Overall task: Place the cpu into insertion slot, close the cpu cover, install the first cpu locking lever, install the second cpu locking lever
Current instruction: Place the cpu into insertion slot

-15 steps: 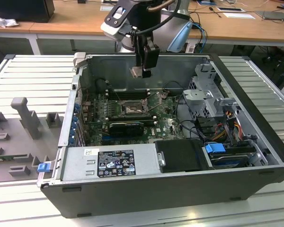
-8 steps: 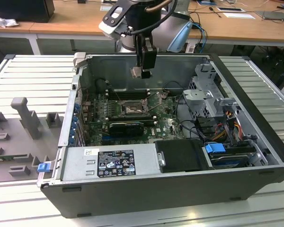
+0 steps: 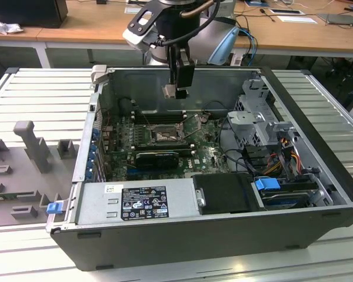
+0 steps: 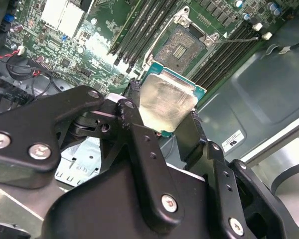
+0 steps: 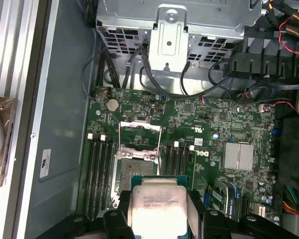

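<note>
Here, at the exterior view's left, we see a grey tray point(image 3: 23, 182) just beside the open computer case point(image 3: 223, 229). Near the middle, the gripper point(image 3: 175, 89) hangs above the green board point(image 3: 209, 155). Its fingers point(image 4: 134, 117) are clamped on two opposite edges of the chip point(image 4: 167, 102), which is held in the air, clear of the uncovered socket point(image 3: 165, 136). Further right stands a metal drive cage point(image 3: 256, 114).

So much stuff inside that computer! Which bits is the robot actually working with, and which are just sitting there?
In the job: gripper, holding the cpu; insertion slot, bare; cpu cover, open.
Just there: power supply, drive cage, silver heatsink, coloured cables, grey blocks outside the case.
</note>
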Robot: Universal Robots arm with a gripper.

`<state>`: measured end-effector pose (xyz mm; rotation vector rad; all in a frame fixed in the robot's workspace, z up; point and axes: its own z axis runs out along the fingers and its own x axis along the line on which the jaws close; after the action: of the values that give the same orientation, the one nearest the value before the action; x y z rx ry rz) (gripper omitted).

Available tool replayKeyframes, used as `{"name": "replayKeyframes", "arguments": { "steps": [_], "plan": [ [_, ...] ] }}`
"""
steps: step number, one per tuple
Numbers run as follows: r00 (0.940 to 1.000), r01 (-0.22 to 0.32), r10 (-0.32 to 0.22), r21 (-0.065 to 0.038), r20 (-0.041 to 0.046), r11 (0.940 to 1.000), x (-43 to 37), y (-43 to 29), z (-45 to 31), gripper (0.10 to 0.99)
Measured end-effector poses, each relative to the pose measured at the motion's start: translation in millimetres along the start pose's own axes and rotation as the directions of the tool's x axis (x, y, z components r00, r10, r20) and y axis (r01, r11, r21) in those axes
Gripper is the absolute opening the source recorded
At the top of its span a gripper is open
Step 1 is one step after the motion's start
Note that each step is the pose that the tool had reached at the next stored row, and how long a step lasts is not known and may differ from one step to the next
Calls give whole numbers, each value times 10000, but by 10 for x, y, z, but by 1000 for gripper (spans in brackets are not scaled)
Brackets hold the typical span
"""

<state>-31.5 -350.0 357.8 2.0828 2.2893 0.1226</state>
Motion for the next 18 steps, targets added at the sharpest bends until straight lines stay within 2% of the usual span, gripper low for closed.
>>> {"name": "replayKeyframes", "arguments": {
  "steps": [18],
  "plan": [
    [9970, -768, 768, -20, 65, 9970, 0, -1, 12, 529]
  ]
}}
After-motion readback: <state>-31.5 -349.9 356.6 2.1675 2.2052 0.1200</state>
